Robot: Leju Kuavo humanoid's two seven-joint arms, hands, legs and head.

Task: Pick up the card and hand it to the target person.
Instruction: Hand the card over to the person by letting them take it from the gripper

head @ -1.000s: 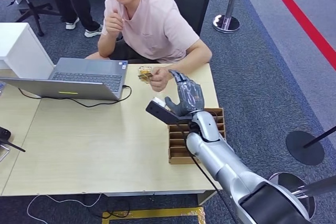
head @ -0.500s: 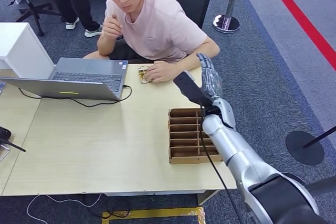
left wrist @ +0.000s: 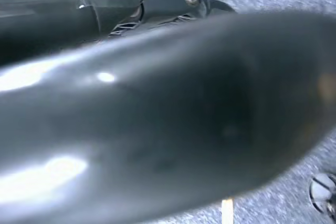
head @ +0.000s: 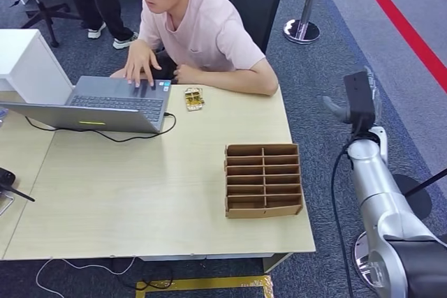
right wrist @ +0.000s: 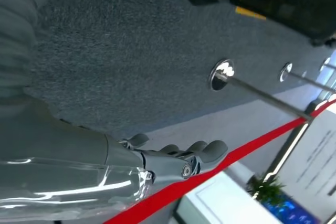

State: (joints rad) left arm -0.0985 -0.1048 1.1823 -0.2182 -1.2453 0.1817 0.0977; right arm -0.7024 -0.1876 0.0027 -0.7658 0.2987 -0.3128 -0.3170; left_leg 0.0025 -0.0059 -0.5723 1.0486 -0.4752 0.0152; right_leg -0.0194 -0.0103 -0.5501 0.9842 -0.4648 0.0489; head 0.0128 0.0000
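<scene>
Right hand (head: 358,99) swung off table (head: 158,186), empty

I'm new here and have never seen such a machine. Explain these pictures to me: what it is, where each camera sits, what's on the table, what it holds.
It is a humanoid robot with two silver arms ending in fingered hands. The wide picture comes from a camera high on its body, looking down at a wooden table. The other two come from cameras at its wrists and are turned on their side. The left one is too blurred to read.

On the table lie a laptop that a seated person is touching, a small card near that person, and a cardboard divider tray.

The right hand is raised beside the table, over the carpet, fingers extended, and it holds nothing.
</scene>
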